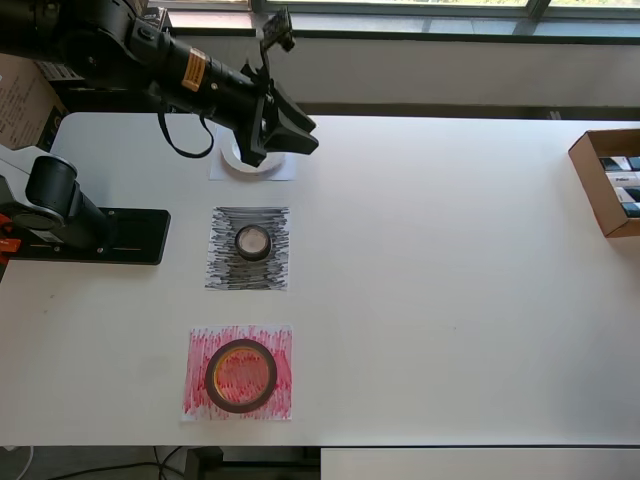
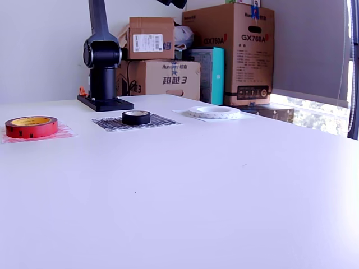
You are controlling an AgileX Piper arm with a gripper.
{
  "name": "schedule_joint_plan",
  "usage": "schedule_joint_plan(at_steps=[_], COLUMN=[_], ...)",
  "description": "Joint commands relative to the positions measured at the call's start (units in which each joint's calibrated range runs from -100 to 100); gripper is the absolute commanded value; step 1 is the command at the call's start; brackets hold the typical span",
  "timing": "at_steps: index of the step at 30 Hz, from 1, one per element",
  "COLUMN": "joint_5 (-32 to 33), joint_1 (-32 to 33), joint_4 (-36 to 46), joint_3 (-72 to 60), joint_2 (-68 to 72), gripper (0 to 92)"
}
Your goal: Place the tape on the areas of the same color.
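Note:
My gripper (image 1: pixel 300 138) hangs high over the white tape roll (image 1: pixel 248 160), which lies on the plain white sheet (image 1: pixel 225 176) at the back; the arm hides most of the roll from overhead. The jaws look apart and hold nothing. In the exterior view the white roll (image 2: pixel 214 112) lies flat on its sheet, and only the gripper's dark tip (image 2: pixel 175 3) shows at the top edge. The black tape roll (image 1: pixel 253 242) sits on the black-scribbled sheet (image 1: pixel 222 268). The red tape roll (image 1: pixel 241 375) sits on the red-scribbled sheet (image 1: pixel 200 398).
The arm's black base (image 1: pixel 90 235) stands to the left of the sheets in the overhead view. An open cardboard box (image 1: pixel 610 180) sits at the table's right edge. Stacked cartons (image 2: pixel 224 50) stand behind the table in the exterior view.

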Motion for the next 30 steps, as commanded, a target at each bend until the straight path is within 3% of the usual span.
schedule_joint_plan(at_steps=[1,30], joint_5=[0.31,-1.74], joint_1=[2.02,5.25], joint_4=[-0.48,-1.42], joint_3=[4.02,30.19], joint_2=[-9.49,-49.25], gripper=[36.8,36.8])
